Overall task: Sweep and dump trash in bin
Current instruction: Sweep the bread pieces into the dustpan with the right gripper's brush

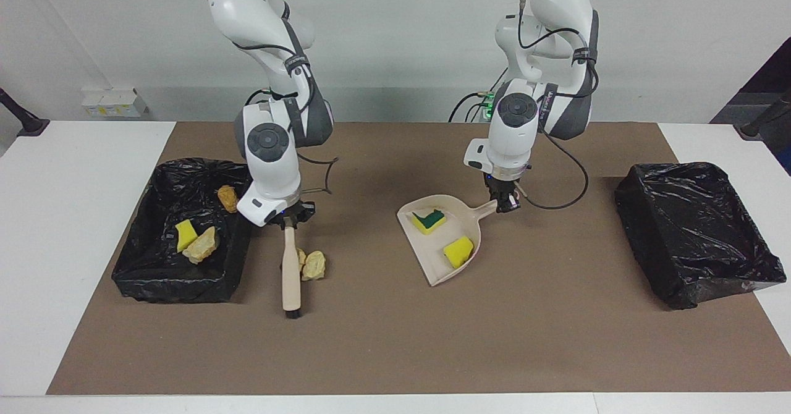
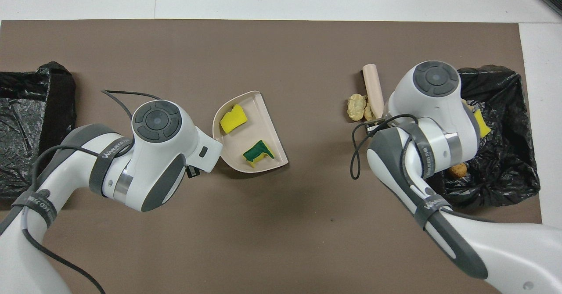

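Note:
My right gripper (image 1: 289,217) is shut on the handle of the beige brush (image 1: 290,272), which points away from the robots, bristles down on the mat. Two tan chunks (image 1: 314,266) lie against the brush, on the side toward the dustpan; they also show in the overhead view (image 2: 356,106). My left gripper (image 1: 507,202) is shut on the handle of the beige dustpan (image 1: 460,223), low at the mat's middle. In it lie a green-topped sponge bit (image 1: 429,220) and a yellow sponge bit (image 1: 458,251). The black-lined bin (image 1: 173,284) beside the brush holds a yellow bit (image 1: 185,235), a tan chunk (image 1: 201,247) and an orange-brown chunk (image 1: 228,198).
A second black-lined bin (image 1: 698,241) stands at the left arm's end of the table, with nothing visible in it. The brown mat (image 1: 383,340) covers the table's middle, with white table at both ends.

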